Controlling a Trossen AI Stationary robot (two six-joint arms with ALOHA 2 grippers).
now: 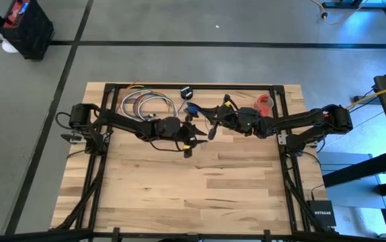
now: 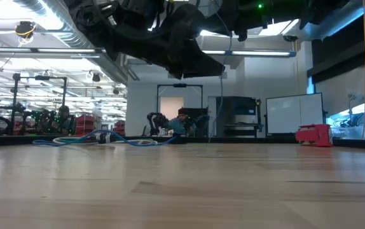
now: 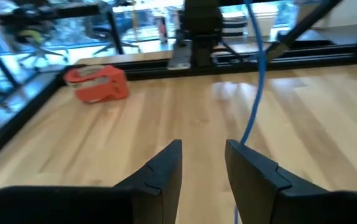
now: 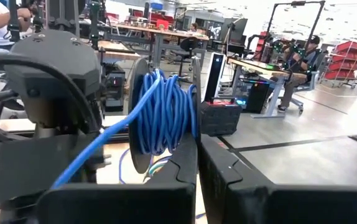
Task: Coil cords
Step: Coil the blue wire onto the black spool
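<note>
Both grippers meet above mid-table in my high view: the left gripper (image 1: 191, 138) and the right gripper (image 1: 213, 128) close together, loose cords (image 1: 146, 104) lying by the far edge, a red tape roll (image 1: 265, 103) off to the right. From my low view, cords (image 2: 100, 138) lie flat on the table (image 2: 182, 191). Through the left wrist camera I see its fingers (image 3: 166, 171) parted, a blue cord (image 3: 256, 81) hanging just beside one finger; whether it is gripped I cannot tell. Right wrist camera: fingers (image 4: 185, 165) pressed together, blue cord coiled (image 4: 163, 112) just beyond them.
</note>
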